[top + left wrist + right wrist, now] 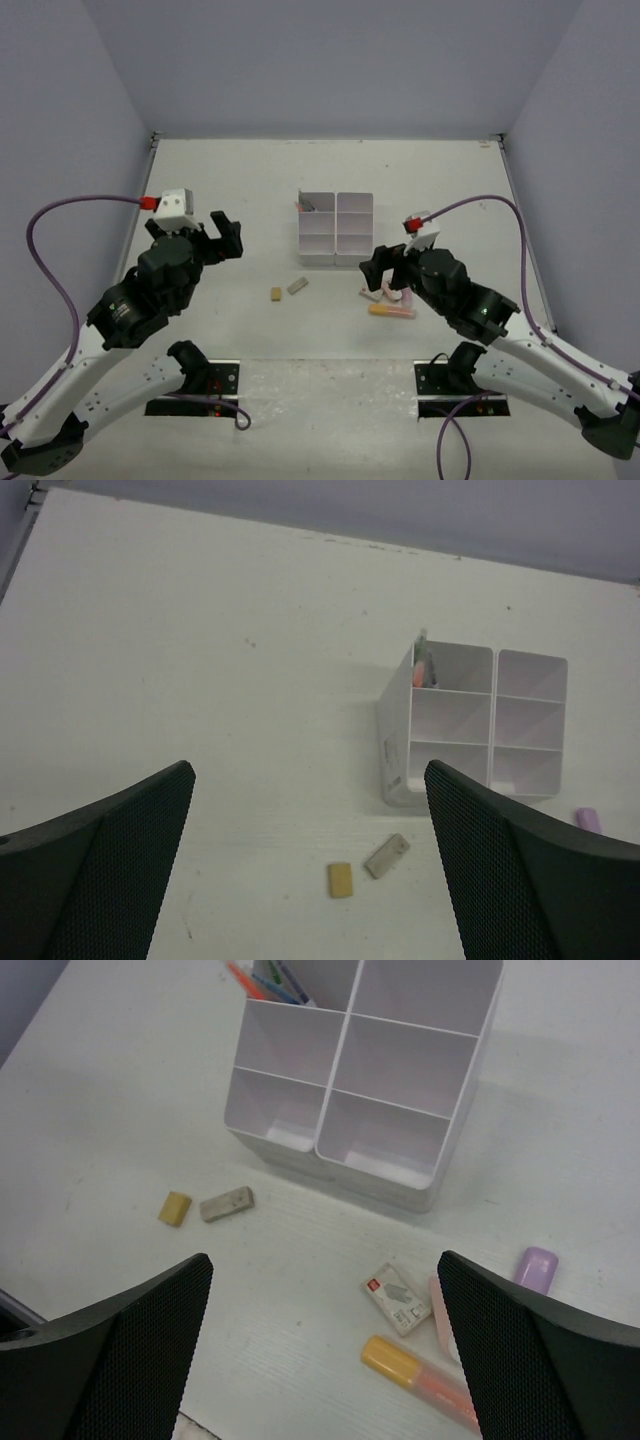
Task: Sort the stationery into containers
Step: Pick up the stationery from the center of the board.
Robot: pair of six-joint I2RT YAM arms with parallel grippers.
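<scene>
Overhead, the organizer (335, 225) stands mid-surface (220, 180), with pens (305, 203) in its far left compartment. The left claw (225, 238) hangs to the organizer's left, apart from it, fingers spread and holding nothing. A tan eraser (275, 294) and a grey eraser (297, 286) lie side by side nearer the bases, between the two claws. The right claw (385, 268) hangs just off the organizer's near right corner, also spread and empty. It sits above a small cluster where an orange marker (392, 311) shows.

From the left wrist, the claw's fingers (110, 870) stand wide apart with nothing between them. Ahead and to the right is the organizer (493, 720), the pens (422, 665) leaning in its far left cell. The tan eraser (340, 879) and grey eraser (386, 855) lie between the fingertips, nearer the right one, and neither touches a finger. A lilac eraser (588, 819) peeks past the right finger.

From the right wrist, the fingers (540, 1360) are likewise spread, gripping nothing. The organizer (345, 1050) is straight ahead, pens (270, 980) at its far left. The tan eraser (175, 1208) and grey eraser (227, 1203) lie near the left fingertip. A white eraser (397, 1298), a pink eraser (440, 1310) and the marker (420, 1375) lie just beside the right finger, which partly hides the last two. The lilac eraser (536, 1268) rests past that fingertip
</scene>
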